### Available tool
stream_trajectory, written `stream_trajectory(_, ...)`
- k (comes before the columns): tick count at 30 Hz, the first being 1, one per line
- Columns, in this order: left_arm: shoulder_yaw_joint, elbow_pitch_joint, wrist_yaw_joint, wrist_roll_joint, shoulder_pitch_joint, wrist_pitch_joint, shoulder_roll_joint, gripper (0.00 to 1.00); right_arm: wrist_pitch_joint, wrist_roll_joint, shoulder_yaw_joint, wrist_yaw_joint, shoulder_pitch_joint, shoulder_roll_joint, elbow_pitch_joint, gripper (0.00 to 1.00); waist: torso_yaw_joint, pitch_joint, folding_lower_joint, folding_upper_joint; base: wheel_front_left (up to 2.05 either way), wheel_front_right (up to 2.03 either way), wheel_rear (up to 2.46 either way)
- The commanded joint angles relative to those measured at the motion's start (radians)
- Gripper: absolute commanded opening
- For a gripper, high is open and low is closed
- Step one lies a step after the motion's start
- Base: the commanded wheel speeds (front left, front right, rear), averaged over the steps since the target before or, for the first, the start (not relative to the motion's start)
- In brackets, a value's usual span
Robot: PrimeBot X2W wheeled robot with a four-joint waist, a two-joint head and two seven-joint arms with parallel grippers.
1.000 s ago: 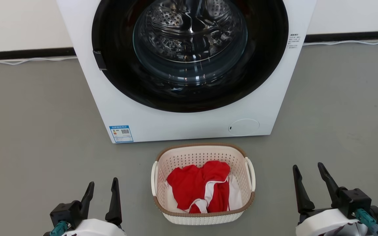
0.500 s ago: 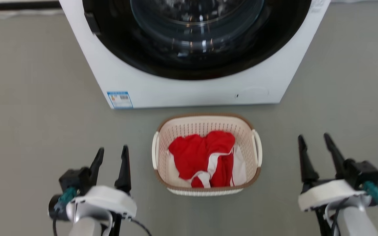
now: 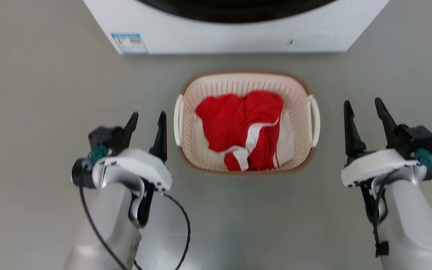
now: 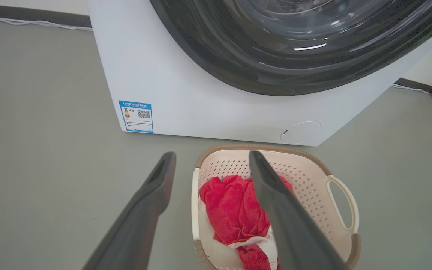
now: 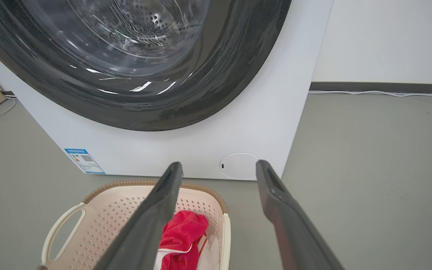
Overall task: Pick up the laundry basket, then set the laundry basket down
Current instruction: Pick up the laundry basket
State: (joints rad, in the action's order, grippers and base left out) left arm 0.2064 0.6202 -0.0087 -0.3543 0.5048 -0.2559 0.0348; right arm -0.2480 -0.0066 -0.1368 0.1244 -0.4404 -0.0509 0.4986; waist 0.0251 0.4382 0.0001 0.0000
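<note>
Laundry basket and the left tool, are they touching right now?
Apart. The head view shows a narrow strip of bare floor between the left tool and the laundry basket.

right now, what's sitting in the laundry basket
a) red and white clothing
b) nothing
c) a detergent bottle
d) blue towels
a: a crumpled red garment with white trim lies inside the laundry basket, which stands on the floor in front of the washing machine.
</note>
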Motion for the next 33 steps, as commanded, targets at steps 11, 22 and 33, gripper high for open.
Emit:
stream_trajectory(11,0.089,0.273,0.014,-0.084,0.269,-0.006,0.015,1.0,-0.014,-0.1,-0.012,0.006,-0.21,-0.004,0.251,1.0,0.004,0.241,0.0,0.0,0.0,0.0,0.0)
stream_trajectory(22,0.154,0.336,0.03,-0.148,0.404,-0.006,0.015,1.0,-0.014,-0.136,-0.023,0.006,-0.32,-0.002,0.308,1.0,-0.004,0.354,0.0,0.0,0.0,0.0,0.0)
stream_trajectory(33,0.195,0.353,0.048,-0.179,0.467,-0.006,0.015,1.0,-0.014,-0.147,-0.034,0.006,-0.37,-0.002,0.317,1.0,-0.008,0.421,0.0,0.0,0.0,0.0,0.0)
